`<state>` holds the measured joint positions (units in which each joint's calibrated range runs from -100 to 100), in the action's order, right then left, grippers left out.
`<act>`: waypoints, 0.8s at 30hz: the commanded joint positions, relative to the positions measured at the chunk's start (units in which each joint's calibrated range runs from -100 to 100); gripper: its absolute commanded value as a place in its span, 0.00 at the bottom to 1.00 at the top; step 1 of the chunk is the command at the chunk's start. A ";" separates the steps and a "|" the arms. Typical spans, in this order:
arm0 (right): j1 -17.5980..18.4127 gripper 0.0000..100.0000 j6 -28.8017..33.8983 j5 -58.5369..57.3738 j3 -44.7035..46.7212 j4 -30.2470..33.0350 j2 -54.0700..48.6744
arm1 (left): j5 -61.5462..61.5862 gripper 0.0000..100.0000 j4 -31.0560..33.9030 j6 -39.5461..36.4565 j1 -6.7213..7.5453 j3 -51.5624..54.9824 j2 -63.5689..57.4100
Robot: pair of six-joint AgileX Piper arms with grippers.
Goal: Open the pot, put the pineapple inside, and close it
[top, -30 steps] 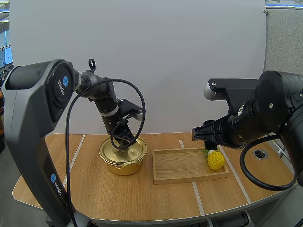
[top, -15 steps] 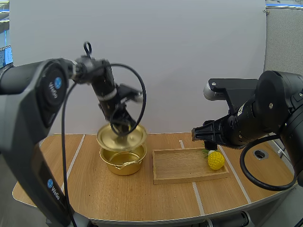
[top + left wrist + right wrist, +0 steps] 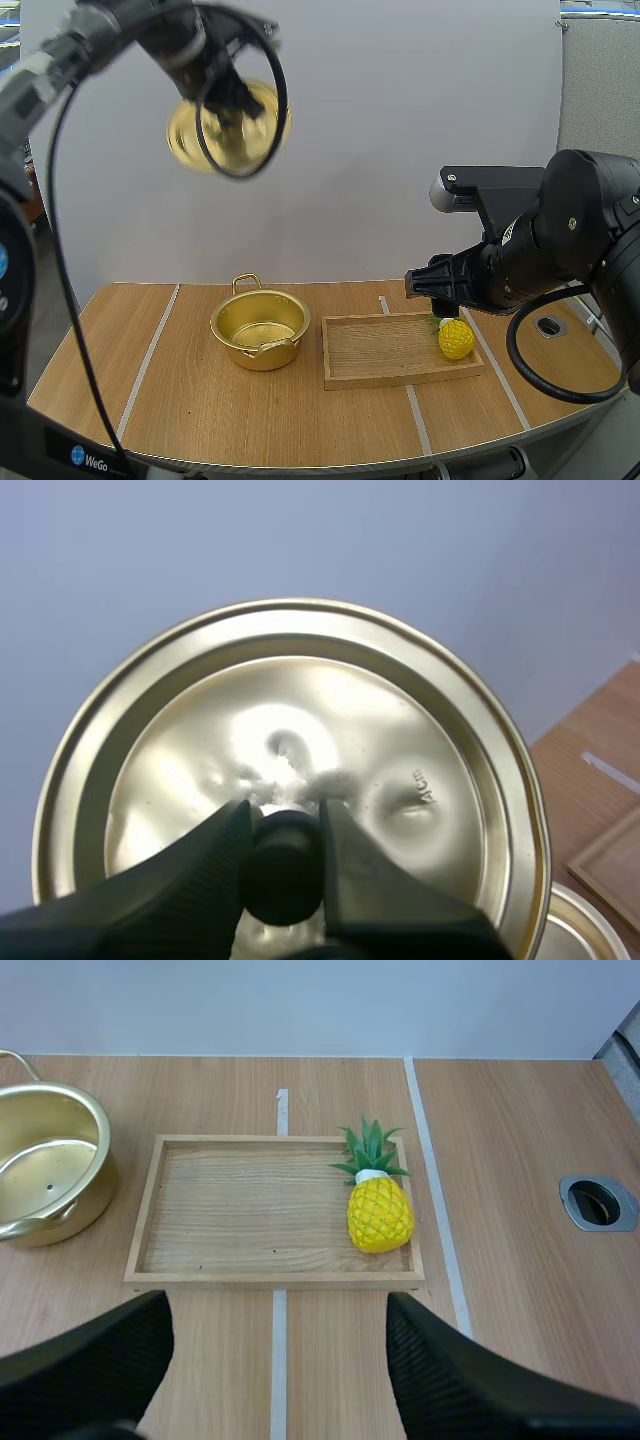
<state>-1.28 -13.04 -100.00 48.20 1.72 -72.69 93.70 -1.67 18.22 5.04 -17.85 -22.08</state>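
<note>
Lid (image 3: 228,125) way up at 11 o'clock in the high view, tilted. Left wrist view adds that my left gripper (image 3: 285,822) is pinching its black knob (image 3: 283,880). One open pot (image 3: 260,330) sits at 9 o'clock of one wooden tray (image 3: 400,352), bare table (image 3: 500,1160) all around. One pineapple (image 3: 380,1215) lies by the tray's 3 o'clock edge. Right gripper (image 3: 275,1310) is spread wide.

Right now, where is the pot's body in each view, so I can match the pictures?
High view: pot open, beside the wooden tray's left end.
Left wrist view: a sliver of pot rim past the lid's edge, near a tray corner.
Right wrist view: pot beside the tray end away from the pineapple.
Shared landmark: the wooden tray.
</note>
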 commanded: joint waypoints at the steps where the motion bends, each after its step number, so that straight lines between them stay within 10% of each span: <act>1: -0.01 1.00 -0.77 0.00 -0.66 0.30 -0.10 | -0.44 0.00 2.89 -2.04 0.11 -8.42 -0.82; 24: -0.01 1.00 -0.32 0.00 -0.66 4.73 -0.10 | -15.41 0.00 5.66 -6.22 0.11 -38.44 -0.82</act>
<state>-1.28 -13.04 -100.00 48.20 3.24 -72.69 84.68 3.37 12.72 5.04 -55.79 -22.71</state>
